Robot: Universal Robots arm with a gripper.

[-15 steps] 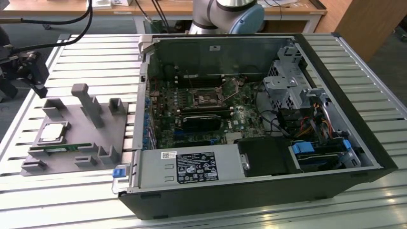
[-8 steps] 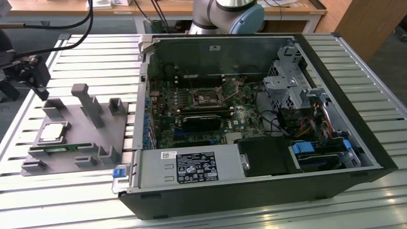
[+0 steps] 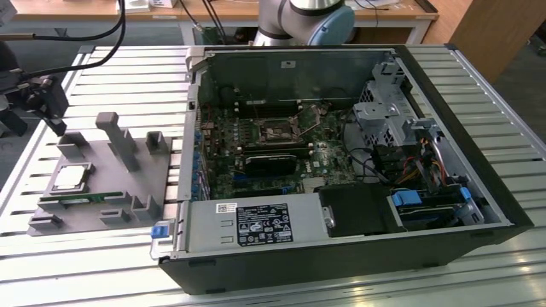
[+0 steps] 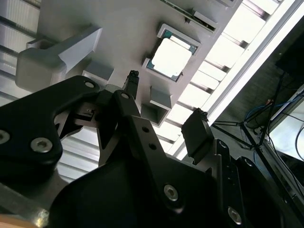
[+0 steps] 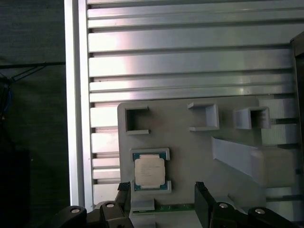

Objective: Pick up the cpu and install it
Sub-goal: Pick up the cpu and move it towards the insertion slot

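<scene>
- Grey plastic makes up the fixture [image 3: 111, 192] on the slatted aluminium counter [image 3: 85, 256]. We judge it is there to keep each part in a known place.
- The cpu [image 3: 70, 177] lies flat in a shallow square pocket of that fixture, silver top up, not yet lifted. In both wrist views raised corner pieces hug its edges [image 5: 149, 171] [image 4: 171, 57]. We take them to stop it sliding or turning, and the gaps between them seem to leave room for a grasp from the sides.
- The jaws are spread apart and grasp nothing. They hover over the fixture at the exterior view's left, clear of the chip. In the first wrist view the two black tips stand wider than the cpu, which lies just ahead of the gap between them. That spread looks chosen so they can straddle it.
- A green memory stick [image 3: 81, 197] stands on edge in a slot just beside the cpu pocket, apart from the chip.
- The black computer case [image 3: 341, 268] lies on its side with the panel off, well apart from the cpu. This turns the motherboard [image 3: 256, 150] and its cpu socket [image 3: 277, 132] upward, presumably so the arm can reach in from above.
</scene>
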